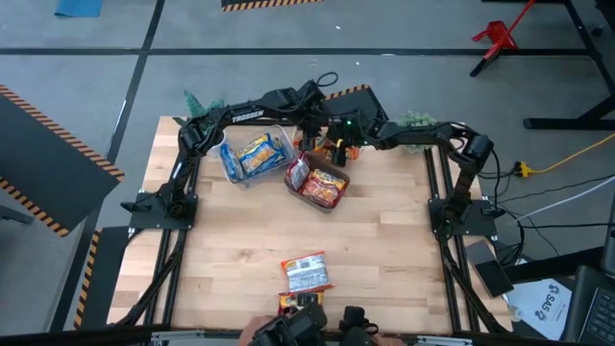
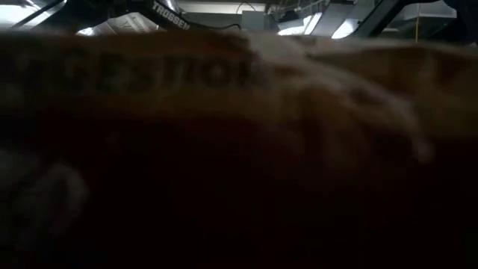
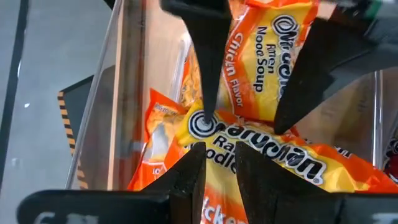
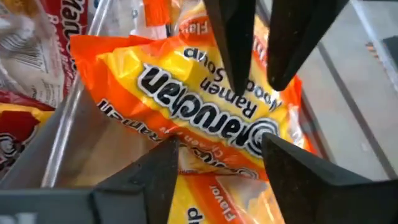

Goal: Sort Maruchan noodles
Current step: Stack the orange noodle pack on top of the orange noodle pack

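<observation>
Two grippers meet over one orange Maruchan packet (image 4: 205, 118) above the clear bin (image 3: 124, 93): right gripper (image 4: 217, 149) jaws released astride it, packet crosswise; left gripper (image 3: 221, 158) clenched on its edge.

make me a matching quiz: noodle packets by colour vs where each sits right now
1 blue-and-yellow plastic noodle packets
2 red plastic noodle packets
3 red-and-white plastic noodle packet
4 orange plastic noodle packet

a loose near the wooden table's front edge
b where left gripper and right gripper meet
c leftmost clear plastic bin
d bin right of it

Pairs: 1-c, 2-d, 3-a, 4-b
</observation>
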Controlling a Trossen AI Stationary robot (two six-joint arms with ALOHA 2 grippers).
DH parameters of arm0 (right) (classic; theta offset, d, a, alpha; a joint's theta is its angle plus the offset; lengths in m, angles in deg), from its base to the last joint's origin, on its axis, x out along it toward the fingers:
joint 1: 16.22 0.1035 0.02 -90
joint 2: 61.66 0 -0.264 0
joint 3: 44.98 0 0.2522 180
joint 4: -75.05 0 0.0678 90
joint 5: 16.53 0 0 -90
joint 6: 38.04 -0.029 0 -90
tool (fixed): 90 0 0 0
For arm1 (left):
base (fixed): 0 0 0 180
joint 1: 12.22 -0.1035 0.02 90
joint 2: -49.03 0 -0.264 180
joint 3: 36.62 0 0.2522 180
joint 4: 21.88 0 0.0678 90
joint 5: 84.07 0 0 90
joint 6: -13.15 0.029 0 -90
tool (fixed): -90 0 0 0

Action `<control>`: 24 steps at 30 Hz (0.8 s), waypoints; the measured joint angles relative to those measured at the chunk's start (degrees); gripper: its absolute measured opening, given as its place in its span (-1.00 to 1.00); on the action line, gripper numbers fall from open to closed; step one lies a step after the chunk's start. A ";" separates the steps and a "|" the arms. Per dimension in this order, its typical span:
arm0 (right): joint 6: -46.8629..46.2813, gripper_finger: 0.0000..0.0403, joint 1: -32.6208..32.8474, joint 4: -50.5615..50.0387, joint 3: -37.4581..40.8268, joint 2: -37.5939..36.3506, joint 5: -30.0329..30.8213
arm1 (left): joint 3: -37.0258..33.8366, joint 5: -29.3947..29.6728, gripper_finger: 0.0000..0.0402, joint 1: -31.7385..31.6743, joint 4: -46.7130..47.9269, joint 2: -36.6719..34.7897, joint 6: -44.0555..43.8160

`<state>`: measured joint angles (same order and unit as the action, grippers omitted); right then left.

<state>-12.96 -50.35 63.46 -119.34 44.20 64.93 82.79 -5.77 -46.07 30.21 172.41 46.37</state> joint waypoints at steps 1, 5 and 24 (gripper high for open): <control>0.17 0.01 0.04 -0.10 0.00 0.02 0.44 | 0.00 -0.10 -0.60 0.00 0.00 0.00 0.05; 0.15 -0.33 -0.05 -0.79 0.17 0.40 2.00 | 0.00 -0.21 -0.61 0.00 -0.11 0.02 0.21; -15.35 -0.98 -0.15 3.23 0.39 0.66 15.31 | 0.01 13.47 -0.61 -0.68 0.24 -3.54 -2.78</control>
<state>-28.31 -50.50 66.70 -118.95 44.86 80.24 82.80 7.69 -46.74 30.45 168.87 43.59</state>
